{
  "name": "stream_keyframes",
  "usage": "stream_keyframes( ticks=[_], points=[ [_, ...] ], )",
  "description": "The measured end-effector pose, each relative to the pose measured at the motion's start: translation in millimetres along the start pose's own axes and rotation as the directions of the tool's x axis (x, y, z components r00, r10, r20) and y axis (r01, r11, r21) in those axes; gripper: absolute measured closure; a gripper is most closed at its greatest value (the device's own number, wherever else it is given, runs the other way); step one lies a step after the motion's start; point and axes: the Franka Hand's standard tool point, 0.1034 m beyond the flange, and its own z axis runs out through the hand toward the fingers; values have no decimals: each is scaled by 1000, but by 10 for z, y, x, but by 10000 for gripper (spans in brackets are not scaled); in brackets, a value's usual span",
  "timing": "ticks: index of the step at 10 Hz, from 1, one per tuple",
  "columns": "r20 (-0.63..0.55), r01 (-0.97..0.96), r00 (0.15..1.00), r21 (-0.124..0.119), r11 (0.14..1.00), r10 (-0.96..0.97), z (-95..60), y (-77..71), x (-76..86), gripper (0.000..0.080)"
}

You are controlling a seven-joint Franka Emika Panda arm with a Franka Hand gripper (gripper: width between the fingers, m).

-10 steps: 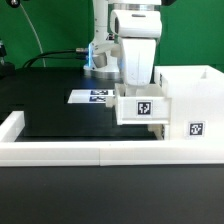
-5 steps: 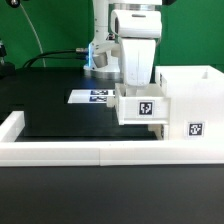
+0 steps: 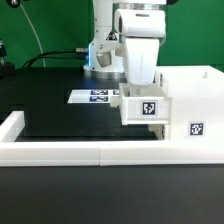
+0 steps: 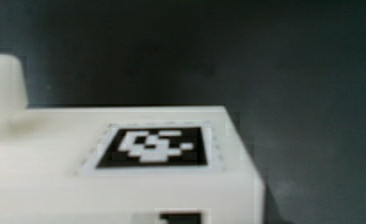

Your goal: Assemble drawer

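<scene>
A small white drawer tray (image 3: 146, 108) with a black-and-white tag on its front sits right under my gripper (image 3: 142, 90), against the left side of the tall white housing (image 3: 192, 92), which also bears a tag. My fingertips are hidden behind the tray's rim, and the tray moves with the gripper. The wrist view shows a white tagged face of the tray (image 4: 153, 147) close up over the black surface, with no fingers in sight. A second tray is out of view.
The marker board (image 3: 95, 96) lies on the black surface (image 3: 60, 115) at the exterior view's left of the tray. A long low white wall (image 3: 80, 152) borders the front and left. The robot base stands behind.
The gripper and the tray under it have shifted slightly toward the exterior view's right, closer to the housing. The housing and the marker board have not moved.
</scene>
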Motion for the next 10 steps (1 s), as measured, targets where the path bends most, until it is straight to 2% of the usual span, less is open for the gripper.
stream_keyframes(
  ticks=[2,5,6,7,8,9,10],
  points=[
    [0,-12,1000,7,1000,12,-11,-13,99,756],
    [0,-13,1000,9,1000,13,-7,-16,93,756],
    [0,-13,1000,9,1000,13,-8,-17,92,585],
    [0,-19,1000,4,1000,19,-42,-16,99,585],
    [2,-23,1000,-6,1000,23,-123,7,119,402],
    [10,-21,1000,-6,1000,21,-237,21,120,266],
    [20,-22,1000,-5,1000,22,-347,34,95,266]
  ],
)
